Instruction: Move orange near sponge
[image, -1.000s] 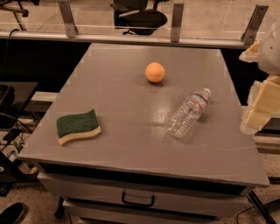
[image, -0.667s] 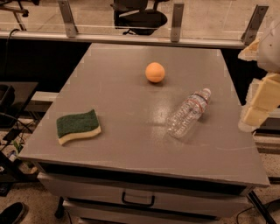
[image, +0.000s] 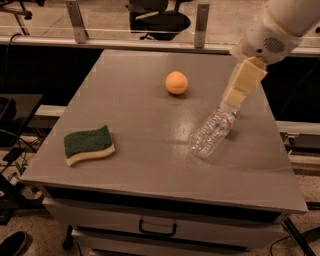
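Observation:
The orange (image: 176, 82) sits on the grey table (image: 130, 150), toward the far middle. The sponge (image: 89, 144), dark green on top with a pale yellow base, lies near the table's front left. My gripper (image: 241, 82) hangs from the white arm at the upper right, above the table's right side, over the cap end of a clear bottle. It is well to the right of the orange and far from the sponge.
A clear plastic bottle (image: 214, 133) lies on its side right of centre. The table has a drawer (image: 157, 227) under its front edge. A glass rail and an office chair (image: 159, 20) stand behind the table. Cables and dark gear are at the left.
The arm has swung in from the right edge of view to over the table's right side, above the bottle's cap end. The orange, sponge and bottle have not moved.

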